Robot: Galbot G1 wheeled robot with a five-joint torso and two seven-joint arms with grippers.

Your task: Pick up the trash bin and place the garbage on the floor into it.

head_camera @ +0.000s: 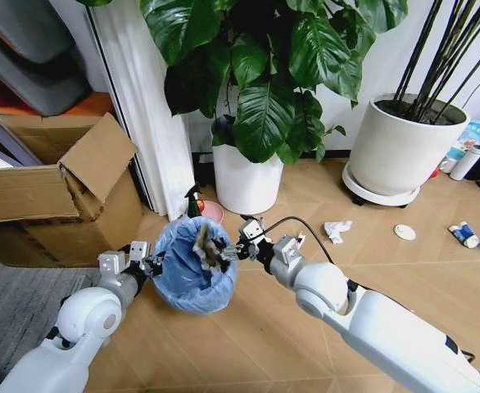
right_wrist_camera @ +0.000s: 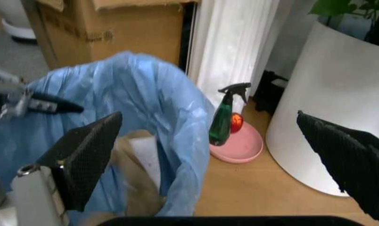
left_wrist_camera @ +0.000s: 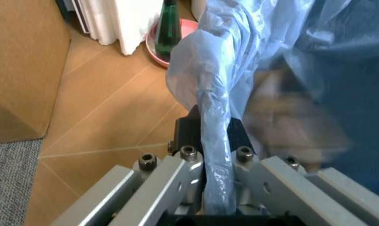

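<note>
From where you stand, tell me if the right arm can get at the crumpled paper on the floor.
Probably yes: the right gripper is open at the trash bin, and bare floor lies between it and the crumpled paper.

A corner of a lived-in room, most likely a home or a small office. The floor [head_camera: 404, 270] is light wood laid in a slanted pattern. Two big white pots hold houseplants: a broad-leaved plant [head_camera: 260, 90] by the wall and a pot [head_camera: 404, 147] of thin dark stalks (this one on a wheeled base). An opened cardboard box [head_camera: 56, 192] sits beside a white curtain [head_camera: 146, 106]. A green spray bottle [right_wrist_camera: 224, 115] stands on a pink dish [right_wrist_camera: 240, 148]. A grey rug [head_camera: 11, 307] lies nearby.
</note>
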